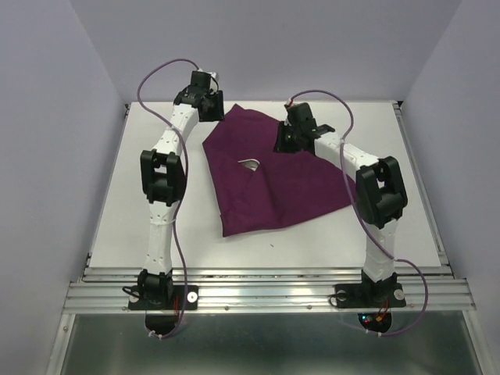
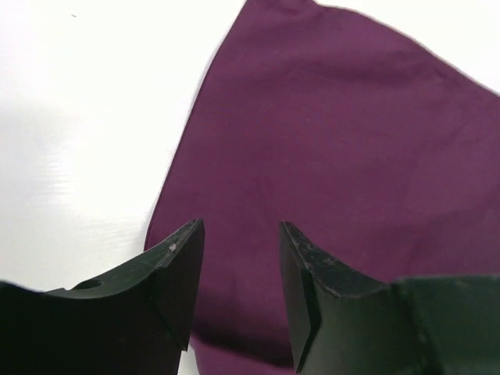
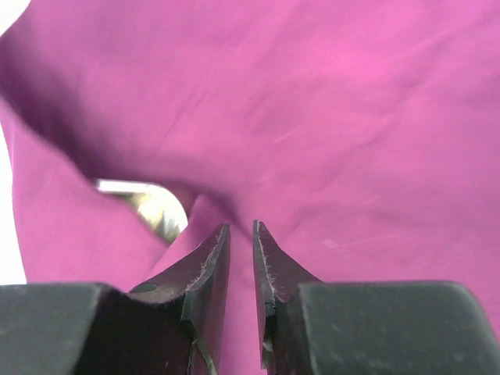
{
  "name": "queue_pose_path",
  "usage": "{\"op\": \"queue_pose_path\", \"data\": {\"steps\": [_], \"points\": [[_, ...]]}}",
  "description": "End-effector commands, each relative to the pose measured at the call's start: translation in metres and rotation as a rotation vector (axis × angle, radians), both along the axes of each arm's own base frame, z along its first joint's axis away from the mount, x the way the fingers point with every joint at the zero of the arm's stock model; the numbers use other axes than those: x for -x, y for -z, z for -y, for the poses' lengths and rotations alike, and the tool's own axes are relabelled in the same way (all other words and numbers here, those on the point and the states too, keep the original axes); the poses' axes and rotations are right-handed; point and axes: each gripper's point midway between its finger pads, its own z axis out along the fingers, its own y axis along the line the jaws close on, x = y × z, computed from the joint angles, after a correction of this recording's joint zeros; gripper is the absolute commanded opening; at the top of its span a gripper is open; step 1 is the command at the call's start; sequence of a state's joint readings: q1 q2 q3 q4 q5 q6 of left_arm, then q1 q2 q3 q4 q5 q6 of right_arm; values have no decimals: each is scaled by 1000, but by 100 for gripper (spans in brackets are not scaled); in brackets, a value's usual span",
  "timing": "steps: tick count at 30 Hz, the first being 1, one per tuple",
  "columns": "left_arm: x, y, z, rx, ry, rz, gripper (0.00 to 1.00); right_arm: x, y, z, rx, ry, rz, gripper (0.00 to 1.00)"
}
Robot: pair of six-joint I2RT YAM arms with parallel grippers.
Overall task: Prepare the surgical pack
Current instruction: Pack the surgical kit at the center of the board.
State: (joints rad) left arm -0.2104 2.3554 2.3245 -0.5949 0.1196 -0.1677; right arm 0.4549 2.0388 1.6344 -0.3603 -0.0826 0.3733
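- The cloth (image 1: pixel 273 187) lies folded on the table (image 1: pixel 117 203), under both pincers.
- The tray (image 3: pixel 156 207) glints through a gap in the folds, just ahead and left of the right pincer's tips.
- The right pincer (image 3: pixel 241 230) is released: its jaws are a slit apart, with nothing between them.
- The left pincer (image 2: pixel 242 234) is released: its jaws are wide and empty above the cloth's edge.
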Motion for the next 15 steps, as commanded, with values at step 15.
{"op": "queue_pose_path", "data": {"steps": [15], "points": [[-61, 67, 4, -90, 85, 111, 78, -71, -17, 28, -50, 196, 49, 25]]}}
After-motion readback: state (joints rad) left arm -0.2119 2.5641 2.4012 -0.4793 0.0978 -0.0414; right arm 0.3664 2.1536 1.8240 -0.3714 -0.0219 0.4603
